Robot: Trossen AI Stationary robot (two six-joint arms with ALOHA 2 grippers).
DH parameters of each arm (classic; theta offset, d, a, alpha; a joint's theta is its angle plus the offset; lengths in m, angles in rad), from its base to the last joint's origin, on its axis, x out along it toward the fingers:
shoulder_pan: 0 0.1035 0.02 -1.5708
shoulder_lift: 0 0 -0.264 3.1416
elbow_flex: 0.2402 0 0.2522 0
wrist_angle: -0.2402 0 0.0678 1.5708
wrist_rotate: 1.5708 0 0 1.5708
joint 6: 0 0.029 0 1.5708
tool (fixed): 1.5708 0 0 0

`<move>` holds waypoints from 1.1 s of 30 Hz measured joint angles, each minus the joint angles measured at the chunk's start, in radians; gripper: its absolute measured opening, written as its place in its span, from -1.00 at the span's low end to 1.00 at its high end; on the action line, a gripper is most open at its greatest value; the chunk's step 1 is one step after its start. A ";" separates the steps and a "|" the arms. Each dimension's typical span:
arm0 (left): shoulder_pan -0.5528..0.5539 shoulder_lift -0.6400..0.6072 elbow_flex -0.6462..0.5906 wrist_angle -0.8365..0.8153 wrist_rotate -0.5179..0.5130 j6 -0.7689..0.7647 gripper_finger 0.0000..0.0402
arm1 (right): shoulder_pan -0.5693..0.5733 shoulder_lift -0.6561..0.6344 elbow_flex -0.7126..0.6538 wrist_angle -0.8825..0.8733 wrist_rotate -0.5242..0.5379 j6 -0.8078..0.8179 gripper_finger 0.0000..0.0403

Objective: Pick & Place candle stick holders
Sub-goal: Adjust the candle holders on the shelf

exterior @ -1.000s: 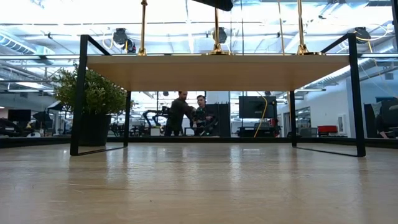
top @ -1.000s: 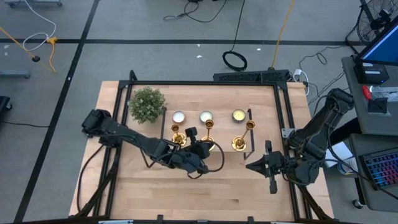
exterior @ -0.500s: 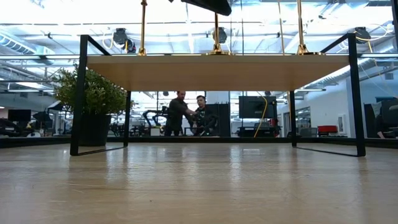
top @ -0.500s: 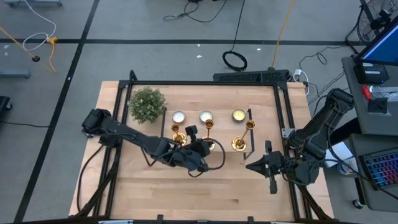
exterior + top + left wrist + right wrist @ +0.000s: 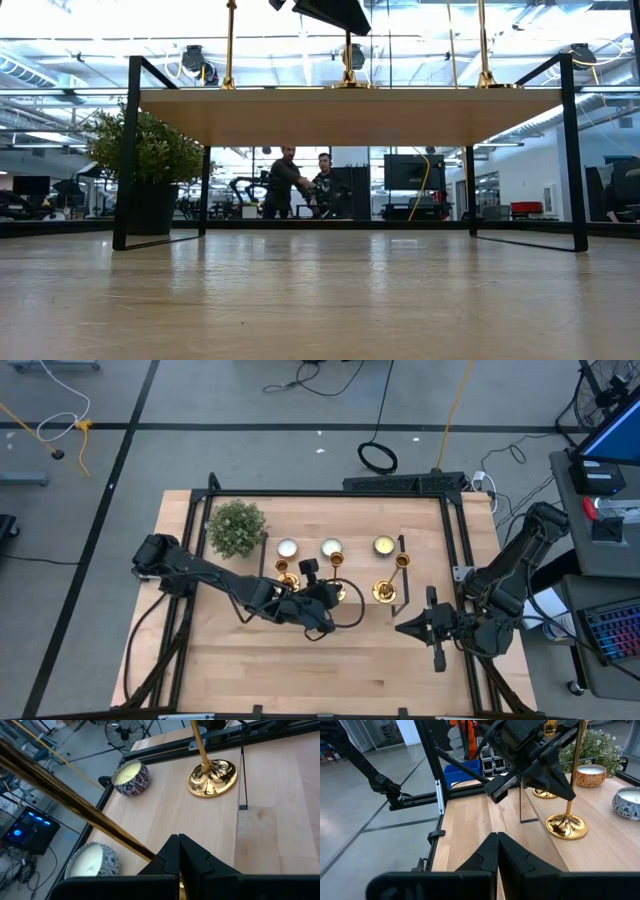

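Observation:
Three gold candle stick holders stand by their round bases on a small raised wooden shelf [image 5: 350,115]: the left one [image 5: 287,580], the middle one [image 5: 337,560] and the right one [image 5: 385,591]. My left gripper [image 5: 178,840] is shut and reaches in from the table's left, close beside the middle holder's stem [image 5: 75,805]. In the low view the left gripper [image 5: 335,12] shows above that upright stem [image 5: 348,60]. My right gripper [image 5: 405,628] waits shut over the table's right side, holding nothing. My left gripper has its shut fingers [image 5: 160,857] in front of the middle holder's stem [image 5: 142,849]. The stem runs slantwise out of sight behind one finger, not between the two. I cannot tell whether finger and stem touch. The holder stays upright, its base [image 5: 348,82] on the shelf.
Three round candles [image 5: 287,547], [image 5: 331,547], [image 5: 384,545] sit behind the holders. A bushy green plant [image 5: 237,527] stands at the far left. A black frame [image 5: 455,560] borders the table. There is bare wood [image 5: 300,660] toward the near edge. Two people show in the room beyond [image 5: 300,180].

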State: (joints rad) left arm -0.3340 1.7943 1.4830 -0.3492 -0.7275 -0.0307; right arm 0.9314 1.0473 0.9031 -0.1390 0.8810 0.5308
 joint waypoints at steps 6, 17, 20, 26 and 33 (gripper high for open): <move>0.006 0.000 0.000 0.000 0.003 0.011 -1.00 | 0.000 0.000 0.000 0.000 0.000 0.000 -1.00; 0.016 0.000 0.000 0.002 0.021 0.029 -1.00 | 0.000 0.000 0.000 0.000 0.000 -0.001 -1.00; 0.017 0.000 0.000 0.002 0.021 0.030 -1.00 | 0.000 0.000 0.000 0.000 0.000 -0.001 -1.00; 0.021 0.000 0.000 0.001 0.023 0.034 -1.00 | 0.000 0.000 0.000 0.000 0.000 -0.001 -1.00; 0.023 0.000 0.000 0.000 0.024 0.033 -1.00 | 0.000 0.000 0.000 0.000 0.000 -0.001 -1.00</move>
State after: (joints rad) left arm -0.3107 1.7943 1.4826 -0.3489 -0.7040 0.0023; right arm 0.9314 1.0473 0.9031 -0.1390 0.8810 0.5301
